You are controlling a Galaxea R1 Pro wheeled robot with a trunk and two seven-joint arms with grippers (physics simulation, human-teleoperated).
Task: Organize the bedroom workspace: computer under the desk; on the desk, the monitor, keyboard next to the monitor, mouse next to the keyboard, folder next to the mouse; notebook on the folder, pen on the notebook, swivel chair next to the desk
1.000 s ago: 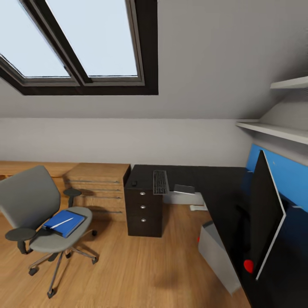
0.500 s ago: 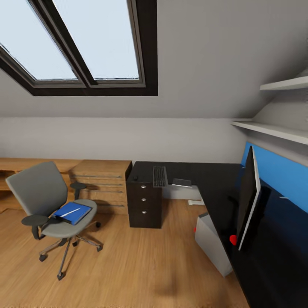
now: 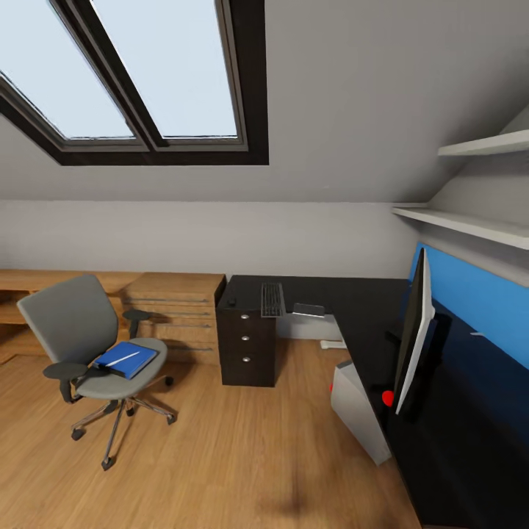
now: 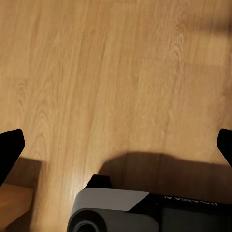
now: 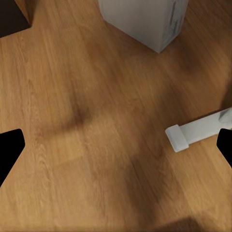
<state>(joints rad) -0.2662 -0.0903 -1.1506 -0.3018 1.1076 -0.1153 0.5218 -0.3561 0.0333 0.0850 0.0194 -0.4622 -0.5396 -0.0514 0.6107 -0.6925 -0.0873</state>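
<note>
A: Report on desk area, head view.
B: L-shaped black desk (image 3: 353, 301) along rear and right walls, three-drawer unit w/ silver knobs at its left end. Keyboard (image 3: 272, 299) lies flat on top above the drawers; mouse (image 3: 232, 301) near it, apart, toward the desk's left edge. Monitor (image 3: 413, 334) stands on the right wing, seen nearly edge-on. Grey computer tower (image 3: 356, 419) on the wood floor (image 3: 220, 455) under/beside that wing.
A: Chair?
B: Swivel chair (image 3: 84, 345) on the floor, well apart from desk, in front of a light-wood chest (image 3: 176, 312). Blue folder (image 3: 126, 358) on seat, pen (image 3: 121, 358) on top. Separate notebook: can't tell.
A: Grippers?
B: Left gripper (image 4: 116, 145): fingertips at opposite frame edges, spread wide, nothing between, bare floor below. Right gripper (image 5: 116, 150): same, wide apart, nothing held; over floor w/ a white box (image 5: 145, 19) and the white foot of a desk leg beyond.
</note>
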